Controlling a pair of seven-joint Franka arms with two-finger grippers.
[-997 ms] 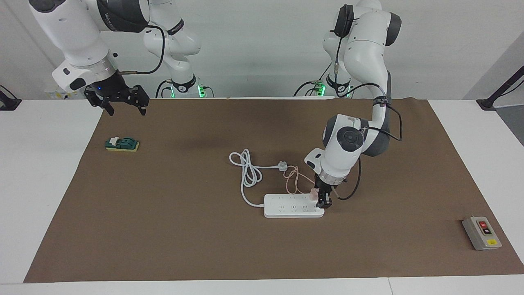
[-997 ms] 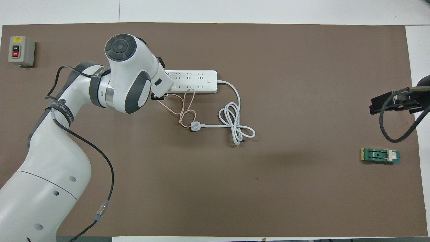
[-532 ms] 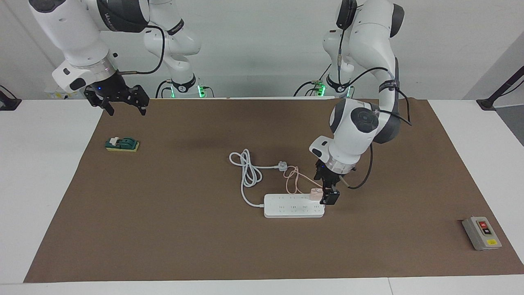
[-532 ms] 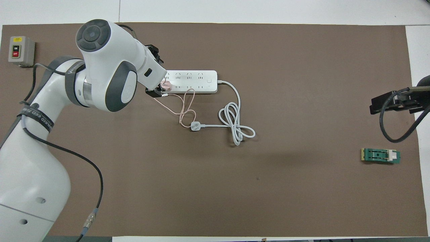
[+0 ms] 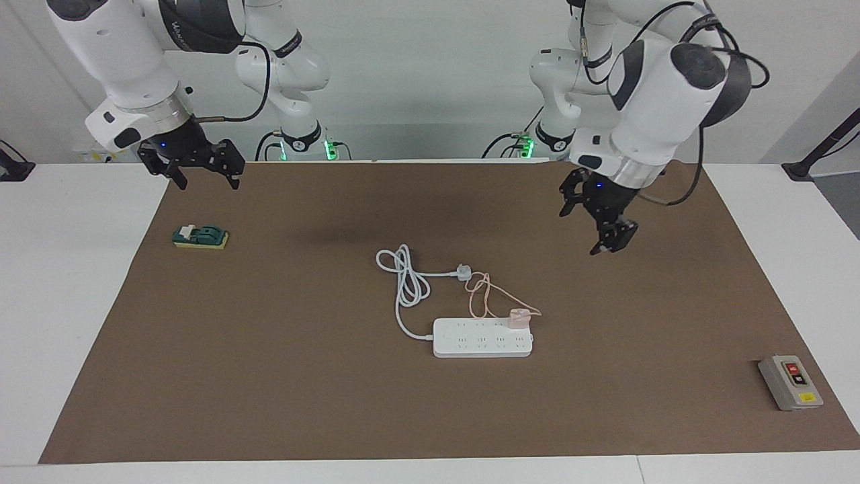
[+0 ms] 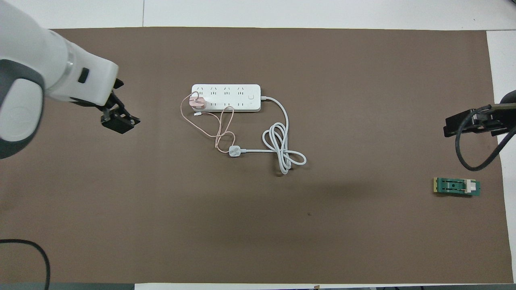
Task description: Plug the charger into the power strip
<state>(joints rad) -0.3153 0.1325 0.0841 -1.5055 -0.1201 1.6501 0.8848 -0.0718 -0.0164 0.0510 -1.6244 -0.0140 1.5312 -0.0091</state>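
Note:
The white power strip point(image 5: 470, 343) lies flat in the middle of the brown mat; it also shows in the overhead view point(image 6: 234, 98). The pale-pink charger point(image 5: 518, 318) stands in a socket at the strip's end toward the left arm, also seen from overhead point(image 6: 197, 102). Its thin pink cable point(image 5: 480, 296) loops on the mat beside the strip. My left gripper point(image 5: 592, 224) is open and empty, raised high over bare mat toward the left arm's end, apart from the charger; overhead it shows too point(image 6: 119, 106). My right gripper point(image 5: 201, 171) is open and waits over the mat's side.
The strip's thick white cord point(image 5: 406, 282) coils nearer to the robots and ends in a white three-pin plug point(image 5: 463, 271). A grey button box point(image 5: 790, 382) sits at the left arm's end. A small green part point(image 5: 200, 236) lies under the right gripper's side.
My left gripper has let go of the charger, risen and pulled back toward the left arm's end. The charger stays in the strip. The right arm has not moved.

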